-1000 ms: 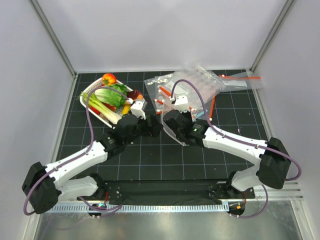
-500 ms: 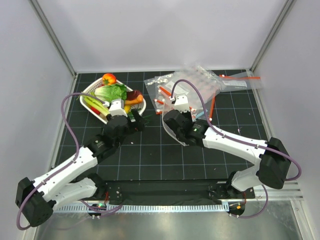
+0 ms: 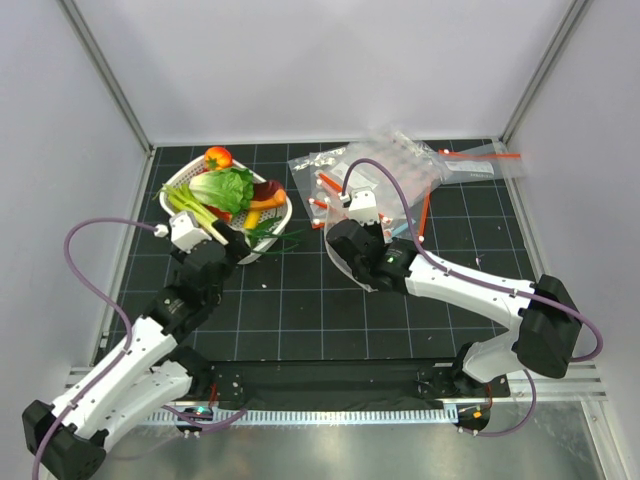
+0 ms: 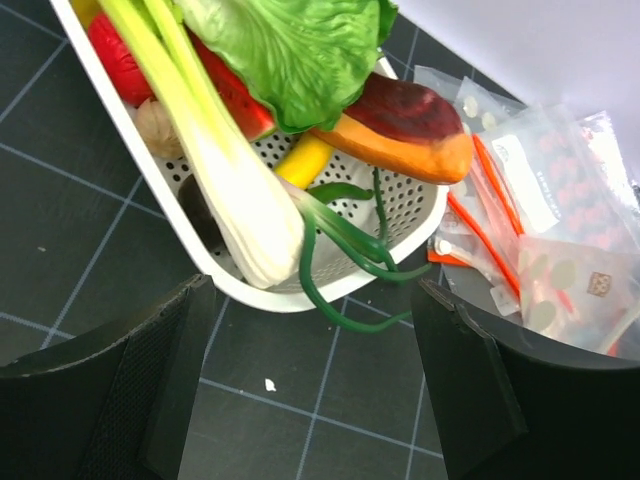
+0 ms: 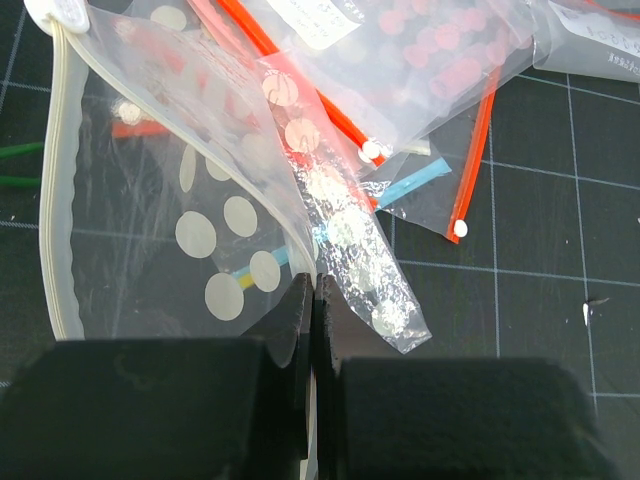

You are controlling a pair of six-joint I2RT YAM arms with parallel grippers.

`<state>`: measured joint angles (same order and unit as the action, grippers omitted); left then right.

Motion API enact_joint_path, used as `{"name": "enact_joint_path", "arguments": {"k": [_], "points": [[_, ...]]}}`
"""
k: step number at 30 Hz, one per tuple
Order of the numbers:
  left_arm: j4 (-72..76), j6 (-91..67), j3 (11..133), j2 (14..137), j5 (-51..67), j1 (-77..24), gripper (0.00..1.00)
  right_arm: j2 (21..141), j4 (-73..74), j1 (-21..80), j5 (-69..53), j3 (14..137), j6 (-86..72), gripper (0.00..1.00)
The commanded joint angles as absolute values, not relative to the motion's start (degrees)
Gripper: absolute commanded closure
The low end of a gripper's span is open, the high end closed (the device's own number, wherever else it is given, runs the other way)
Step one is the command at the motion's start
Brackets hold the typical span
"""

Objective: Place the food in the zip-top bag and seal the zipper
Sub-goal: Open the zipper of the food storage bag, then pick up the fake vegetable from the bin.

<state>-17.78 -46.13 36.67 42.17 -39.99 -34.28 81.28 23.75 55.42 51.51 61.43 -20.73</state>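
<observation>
Left tool (image 4: 312, 330): fingers spread wide, empty, hovering just short of white basket (image 4: 420, 205) rim. Right tool (image 5: 315, 298): pinched tight on film of polka-dot zip-top bag (image 5: 205, 235), centre of top view. Zipper (image 5: 52, 200) looks unsealed, mouth toward basket. Lettuce head (image 4: 290, 50) and orange-red piece (image 3: 218, 157) lie in basket, upper left. Judgement: nothing bagged; loading and sealing both remain.

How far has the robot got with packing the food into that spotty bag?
Nothing is packed yet. The leafy green lettuce head lies in the white perforated basket, and the open left gripper hovers beside it, empty. In hand: the right gripper is pinching the clear polka-dot plastic bag, which holds no food. Left to do: load the food and press the pale zipper strip shut.
</observation>
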Motion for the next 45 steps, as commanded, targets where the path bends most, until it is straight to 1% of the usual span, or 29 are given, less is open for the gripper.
{"name": "enact_joint_path", "arguments": {"k": [1, 5, 8, 9, 13, 17, 24, 27, 28, 31, 35, 40, 44, 45], "points": [[-12.9, -46.2, 35.2, 43.8, -40.8, -33.1, 0.17, 81.3, 21.4, 55.5, 52.9, 62.8, -20.8, 0.99], [-11.0, -45.8, 37.1, 49.7, -36.8, -31.2, 0.16, 81.3, 21.4, 55.5, 52.5, 62.8, -20.7, 0.99], [-7.6, -46.5, 37.3, 54.0, -29.5, -27.7, 0.13, 81.3, 21.3, 55.5, 52.0, 62.7, -20.7, 0.99], [-6.9, -46.8, 37.4, 55.1, -25.4, -26.9, 0.12, 81.3, 21.2, 55.5, 51.9, 62.8, -20.6, 0.99], [-5.7, -48.3, 39.0, 59.8, -20.8, -25.6, 0.11, 81.3, 21.1, 55.5, 51.4, 62.7, -20.4, 0.99], [-4.9, -53.2, 38.5, 60.1, -20.2, -25.6, 0.10, 81.6, 21.0, 55.5, 51.3, 62.8, -20.1, 0.99], [-4.9, -62.3, 35.3, 54.5, -22.0, -25.7, 0.09, 81.7, 20.8, 55.5, 51.2, 62.9, -20.0, 0.99], [-6.3, -69.7, 34.5, 53.6, -24.4, -25.6, 0.15, 81.8, 20.7, 55.5, 51.3, 62.9, -19.9, 0.99], [-9.6, -75.0, 34.7, 54.4, -24.8, -25.6, 0.19, 81.8, 20.7, 55.5, 51.4, 62.9, -20.0, 0.99], [-14.7, -78.4, 37.5, 56.9, -23.5, -25.7, 0.24, 82.0, 20.7, 55.5, 51.4, 63.0, -19.9, 0.99], [-16.1, -79.6, 39.6, 58.7, -22.7, -25.7, 0.24, 81.9, 20.7, 55.5, 51.2, 63.0, -19.8, 0.99], [-16.5, -80.9, 41.3, 60.8, -23.9, -25.6, 0.20, 81.7, 20.6, 55.5, 51.1, 63.1, -19.7, 0.99], [-16.4, -82.2, 44.2, 64.2, -23.9, -25.7, 0.20, 81.8, 20.6, 55.5, 51.0, 62.9, -19.7, 0.99], [-16.9, -83.0, 44.6, 66.2, -24.1, -25.7, 0.23, 81.8, 20.6, 55.5, 51.0, 62.9, -19.8, 0.99]]}}
